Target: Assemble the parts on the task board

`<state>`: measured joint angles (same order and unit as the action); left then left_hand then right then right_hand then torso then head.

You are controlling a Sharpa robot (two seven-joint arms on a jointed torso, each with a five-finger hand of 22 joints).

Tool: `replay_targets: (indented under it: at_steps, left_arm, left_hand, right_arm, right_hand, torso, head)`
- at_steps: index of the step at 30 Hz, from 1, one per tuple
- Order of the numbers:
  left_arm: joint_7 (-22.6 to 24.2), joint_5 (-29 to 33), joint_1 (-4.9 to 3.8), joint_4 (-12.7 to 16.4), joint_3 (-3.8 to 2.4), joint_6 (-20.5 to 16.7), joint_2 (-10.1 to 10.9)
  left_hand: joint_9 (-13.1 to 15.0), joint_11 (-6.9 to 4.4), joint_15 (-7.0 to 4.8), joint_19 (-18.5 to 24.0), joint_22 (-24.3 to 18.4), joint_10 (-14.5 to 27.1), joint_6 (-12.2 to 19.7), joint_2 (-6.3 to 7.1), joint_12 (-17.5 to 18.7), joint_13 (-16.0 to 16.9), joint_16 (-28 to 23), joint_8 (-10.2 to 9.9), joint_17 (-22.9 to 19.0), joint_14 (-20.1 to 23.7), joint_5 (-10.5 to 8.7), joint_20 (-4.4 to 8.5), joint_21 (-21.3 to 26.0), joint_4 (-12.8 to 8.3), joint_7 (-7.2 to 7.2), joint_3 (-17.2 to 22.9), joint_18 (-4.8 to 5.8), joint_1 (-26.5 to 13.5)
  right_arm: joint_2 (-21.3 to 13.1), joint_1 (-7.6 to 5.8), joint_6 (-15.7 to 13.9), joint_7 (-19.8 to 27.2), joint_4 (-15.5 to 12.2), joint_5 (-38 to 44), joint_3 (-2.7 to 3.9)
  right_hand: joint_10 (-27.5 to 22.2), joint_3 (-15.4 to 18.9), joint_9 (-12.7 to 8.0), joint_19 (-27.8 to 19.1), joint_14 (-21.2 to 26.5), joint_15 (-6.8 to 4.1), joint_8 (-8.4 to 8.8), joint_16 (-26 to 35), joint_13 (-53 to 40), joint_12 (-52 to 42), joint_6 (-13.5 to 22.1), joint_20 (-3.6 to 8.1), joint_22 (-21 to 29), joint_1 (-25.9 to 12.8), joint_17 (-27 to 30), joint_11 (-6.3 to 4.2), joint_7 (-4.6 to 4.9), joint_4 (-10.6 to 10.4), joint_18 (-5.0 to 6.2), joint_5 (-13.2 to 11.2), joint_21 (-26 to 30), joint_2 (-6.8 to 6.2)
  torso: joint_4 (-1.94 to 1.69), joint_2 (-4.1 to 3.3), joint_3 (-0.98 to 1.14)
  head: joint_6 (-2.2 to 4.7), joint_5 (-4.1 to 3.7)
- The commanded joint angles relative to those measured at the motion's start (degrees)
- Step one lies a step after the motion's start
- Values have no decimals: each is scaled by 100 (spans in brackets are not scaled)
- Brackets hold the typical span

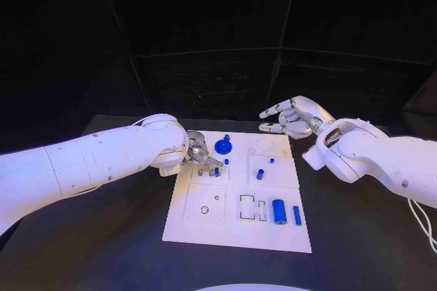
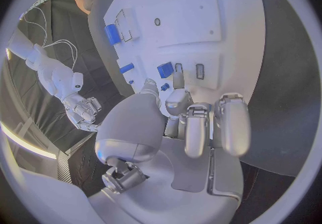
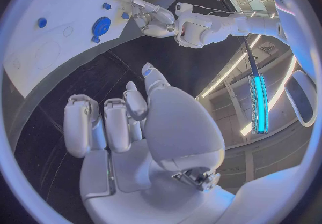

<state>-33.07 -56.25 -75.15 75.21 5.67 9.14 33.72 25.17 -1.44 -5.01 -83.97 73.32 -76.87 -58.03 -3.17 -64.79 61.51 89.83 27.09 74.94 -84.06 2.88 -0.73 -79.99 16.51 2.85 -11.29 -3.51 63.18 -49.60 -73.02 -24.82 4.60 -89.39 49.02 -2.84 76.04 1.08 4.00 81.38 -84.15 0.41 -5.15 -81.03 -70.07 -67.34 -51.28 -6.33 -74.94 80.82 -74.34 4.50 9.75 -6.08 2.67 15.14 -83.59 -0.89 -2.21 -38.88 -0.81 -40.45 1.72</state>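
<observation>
While left hand (image 1: 197, 151) hovers over the board | right hand (image 1: 290, 117) fingers apart, empty.

You will find no legible text, label, brand, number or sign on any surface in these views. The task board (image 1: 239, 223) carries only outlined recesses and circles, none with lettering you could read, and the blue parts (image 1: 278, 211) on it are unmarked.
</observation>
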Motion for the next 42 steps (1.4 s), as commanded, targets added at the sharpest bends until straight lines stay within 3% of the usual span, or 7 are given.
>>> replay_targets:
  at_steps: [1, 27, 38, 42]
  left_arm:
    - [-214, -129, -30, -75, 14, 278, -82]
    - [-237, -128, -71, -272, 35, 540, -453]
    - [-278, -128, -82, -321, 35, 571, -515]
    - [-288, -128, -84, -326, 35, 582, -529]
  left_hand:
    - [12, 3, -6, -165, 9, 44, 35, -34, -23, 7, 17, 29, 1506, -594, -19, -16, -33, -3, -8, -35, 38, 46]
    - [250, 8, 3, -143, 54, 53, 180, -212, -54, 41, 17, 221, 1506, -594, -10, -35, -64, -93, -5, -29, 37, 357]
    - [389, 12, 9, -126, 68, 78, 274, -317, -32, 18, 17, 320, 1506, -594, -8, -44, -70, -244, 0, 144, 35, 649]
    - [437, 0, 2, -120, 72, 86, 316, -427, -26, 13, 17, 349, 1506, -594, -4, -44, -71, -393, -12, 333, 33, 890]
  right_arm:
    - [20, -16, 84, -22, 12, -68, 4]
    - [164, -16, 173, -88, 162, -68, 4]
    - [216, -16, 242, -150, 222, -62, 3]
    - [230, -16, 259, -161, 231, -54, 3]
  right_hand:
    - [-29, 7, 3, -43, -235, -45, -31, 30, 7, 29, -27, -1, -333, 40, 5, -20, -26, 31, 33, 16, 41, -17]
    - [-24, 12, 5, -62, -234, -47, -41, 46, 12, 25, -35, 1, -302, 23, 22, -22, -29, 29, 40, 80, 62, -4]
    - [-38, -23, 3, -84, -235, -52, -50, 66, 39, 41, -31, 8, -265, 58, 38, -27, -29, 64, 48, 256, 90, 28]
    - [-39, -38, 3, -85, -235, -54, -54, 71, 41, 40, -35, 9, -261, 73, 42, -28, -30, 76, 49, 285, 94, 37]
  torso:
    - [-8, -1, -2]
    - [-7, -1, -3]
    - [-8, -2, -5]
    - [-11, -2, -5]
  head:
    - [-21, 5]
    - [-86, 18]
    - [-105, 11]
    - [-115, 9]
